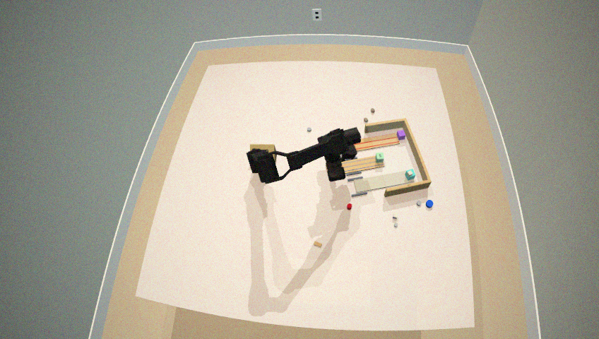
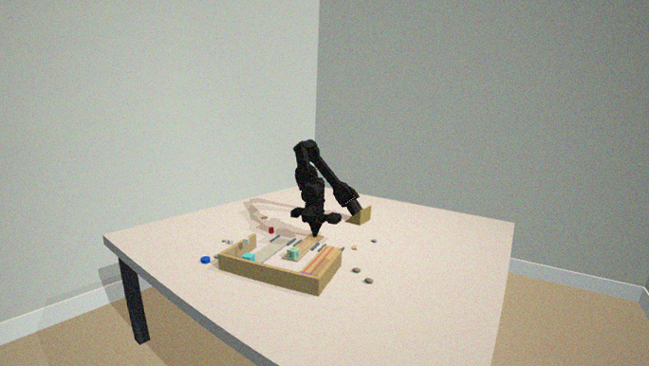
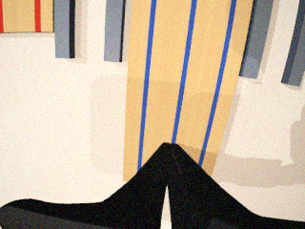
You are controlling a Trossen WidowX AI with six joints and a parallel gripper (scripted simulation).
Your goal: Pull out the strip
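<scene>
gripper: the black gripper [image 3: 167, 153] is closed tight, holding nothing, tip on the strip's near end.
strip: tan strip with blue lines [image 3: 189, 57], reaching away from the gripper.
cube: green labelled cube [image 1: 379, 157] sits on the strip's far end, inside the wooden tray [image 1: 417, 151].

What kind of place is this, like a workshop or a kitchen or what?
Probably a bare test room, not a kitchen: plain grey walls, one table carrying a black robot arm, and a three-sided wooden tray of striped strips and small coloured cubes.

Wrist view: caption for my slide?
Shut claw pressed on the blue-lined strip's near end, grey bars either side.
</scene>
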